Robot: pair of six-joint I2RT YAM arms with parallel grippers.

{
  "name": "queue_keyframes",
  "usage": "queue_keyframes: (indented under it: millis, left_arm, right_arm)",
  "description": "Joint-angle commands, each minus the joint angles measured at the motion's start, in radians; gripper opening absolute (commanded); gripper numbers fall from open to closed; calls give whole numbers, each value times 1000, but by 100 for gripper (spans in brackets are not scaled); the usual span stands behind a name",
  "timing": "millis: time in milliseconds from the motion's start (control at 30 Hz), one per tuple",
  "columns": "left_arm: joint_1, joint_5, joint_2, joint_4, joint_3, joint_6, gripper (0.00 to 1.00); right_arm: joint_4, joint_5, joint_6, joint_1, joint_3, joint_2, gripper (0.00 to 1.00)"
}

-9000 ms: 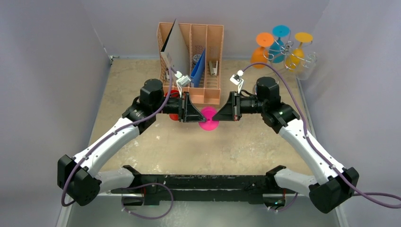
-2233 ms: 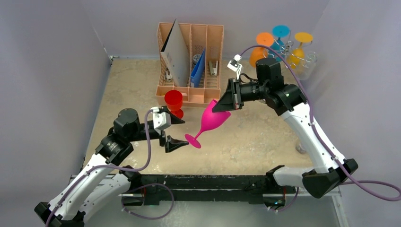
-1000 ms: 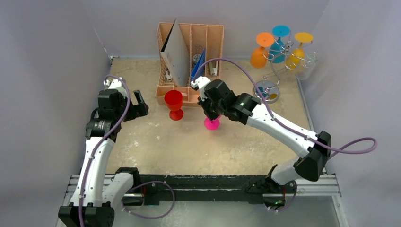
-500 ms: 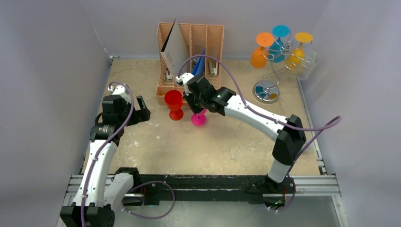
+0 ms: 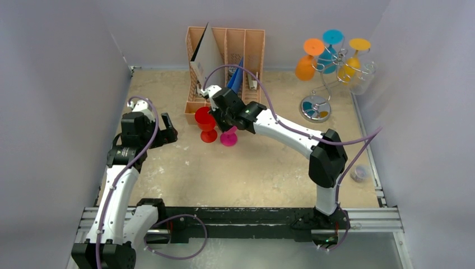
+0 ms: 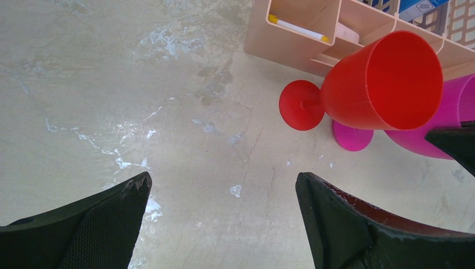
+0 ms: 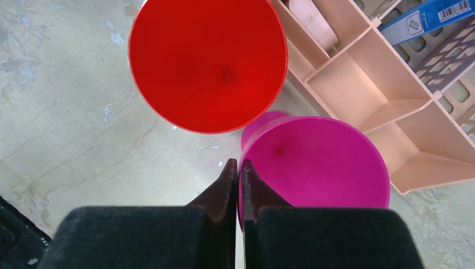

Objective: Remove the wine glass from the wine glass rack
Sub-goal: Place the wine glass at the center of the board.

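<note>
Well, we're nearly done: pink wine glass [image 7: 319, 162] is off the wine glass rack [image 5: 316, 107], foot seemingly on the table [image 5: 252, 168] beside the red glass [image 7: 207, 61], w/ right gripper [image 7: 238, 168] pinched shut on its rim. Left gripper [image 6: 222, 179] gapes empty. Remaining, imo: just release.

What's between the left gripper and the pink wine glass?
The red wine glass stands upright between the open left gripper and the pink wine glass; only bare tabletop on the gripper's side. Clearest in the left wrist view.
</note>
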Motion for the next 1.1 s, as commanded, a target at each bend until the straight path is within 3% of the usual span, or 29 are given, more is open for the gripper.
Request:
queue_keyframes:
  millis: [0, 700, 1067]
  left_arm:
    - [5, -12, 0, 39, 2, 7, 100]
    - [5, -13, 10, 37, 1, 5, 100]
    - [6, -5, 13, 40, 0, 6, 100]
  right_arm:
    - [72, 34, -33, 0, 22, -14, 0]
    - [44, 43, -81, 0, -1, -12, 0]
    - [35, 51, -86, 0, -12, -22, 12]
